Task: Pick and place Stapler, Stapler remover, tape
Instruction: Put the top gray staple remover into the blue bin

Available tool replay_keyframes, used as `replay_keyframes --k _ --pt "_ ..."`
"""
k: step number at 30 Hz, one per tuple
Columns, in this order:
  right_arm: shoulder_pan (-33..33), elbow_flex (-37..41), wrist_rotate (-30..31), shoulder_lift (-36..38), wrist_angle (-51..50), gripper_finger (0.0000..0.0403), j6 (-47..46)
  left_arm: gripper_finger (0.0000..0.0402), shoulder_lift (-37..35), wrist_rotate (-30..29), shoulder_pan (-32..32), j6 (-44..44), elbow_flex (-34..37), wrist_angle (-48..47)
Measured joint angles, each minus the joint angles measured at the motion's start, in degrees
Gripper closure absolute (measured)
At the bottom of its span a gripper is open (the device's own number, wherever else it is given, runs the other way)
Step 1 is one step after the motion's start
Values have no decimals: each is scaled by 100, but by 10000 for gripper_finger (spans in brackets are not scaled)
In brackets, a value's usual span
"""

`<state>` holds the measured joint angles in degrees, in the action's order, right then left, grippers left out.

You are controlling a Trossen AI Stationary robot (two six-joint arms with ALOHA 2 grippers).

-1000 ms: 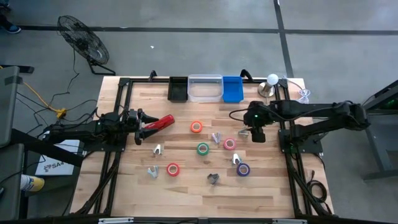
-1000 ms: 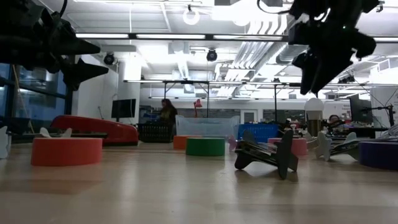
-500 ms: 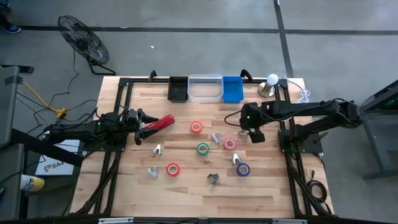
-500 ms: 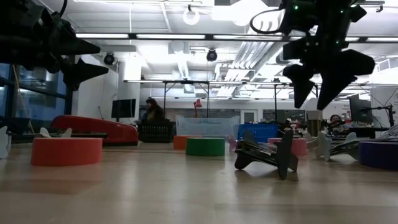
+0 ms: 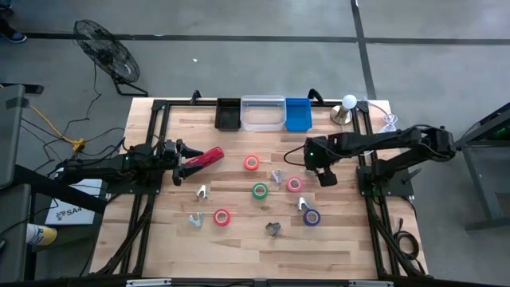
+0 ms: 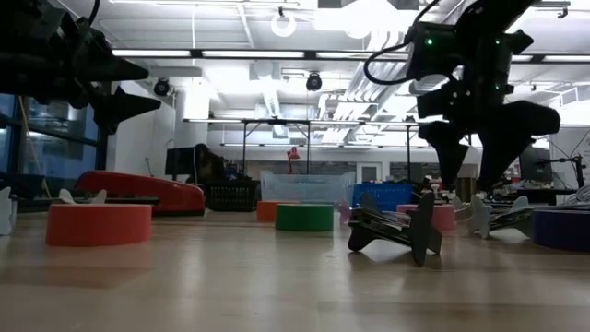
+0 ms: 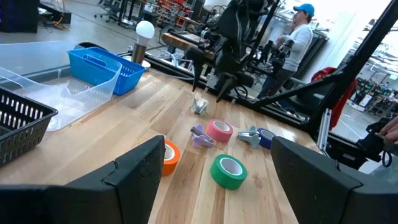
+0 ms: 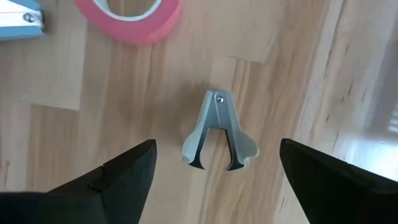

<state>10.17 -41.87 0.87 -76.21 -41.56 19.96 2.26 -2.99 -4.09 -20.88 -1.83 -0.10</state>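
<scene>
The red stapler (image 5: pixel 205 157) lies flat on the table at the left, just in front of and below my open left gripper (image 5: pixel 182 154), which hovers level and touches nothing. My right gripper (image 5: pixel 320 174) points down, open, over a silver stapler remover (image 8: pixel 217 134). The remover lies flat on the wood between the two fingers and apart from them. A pink tape roll (image 8: pixel 127 15) lies just beyond it. Orange (image 5: pixel 252 163), green (image 5: pixel 260 190), red (image 5: pixel 221 217) and purple (image 5: pixel 311 217) tape rolls lie flat around the table's middle.
Black (image 5: pixel 228 114), clear (image 5: pixel 263 113) and blue (image 5: pixel 297 114) bins stand along the far edge, a bulb lamp (image 5: pixel 348 102) to their right. More stapler removers (image 5: pixel 276 175) (image 5: pixel 202 191) (image 5: pixel 273 229) lie among the rolls. A person (image 7: pixel 301 31) stands beyond the table.
My right gripper has come down toward the silver stapler remover, and its fingers have spread wider. The left arm and the things on the table have kept still.
</scene>
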Motion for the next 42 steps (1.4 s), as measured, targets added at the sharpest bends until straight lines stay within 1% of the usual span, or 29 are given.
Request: replay_keyframes --k 8,14,17,21,24,28,33,36,42 --pt "6 61 6 18 122 70 -43 111 -1 -1 0 1 -1 0" --pt "7 414 18 18 454 70 -177 111 0 1 -1 0 -2 0" --pt "14 496 225 18 681 70 -186 111 -2 -1 1 0 -2 -1" --pt "79 534 16 18 708 70 -248 111 0 -1 0 0 -2 0" --pt "113 534 -22 18 715 70 -340 111 0 -1 -1 0 -2 0" --pt "173 535 -40 18 741 70 -319 111 0 1 -1 0 0 0" --pt "203 812 -44 18 1072 70 -335 111 -2 1 1 2 -2 0" --pt "203 842 42 18 1270 71 -343 111 0 -1 1 0 -2 0" --pt "225 842 -9 20 1196 73 -448 111 0 -1 -1 0 0 0"
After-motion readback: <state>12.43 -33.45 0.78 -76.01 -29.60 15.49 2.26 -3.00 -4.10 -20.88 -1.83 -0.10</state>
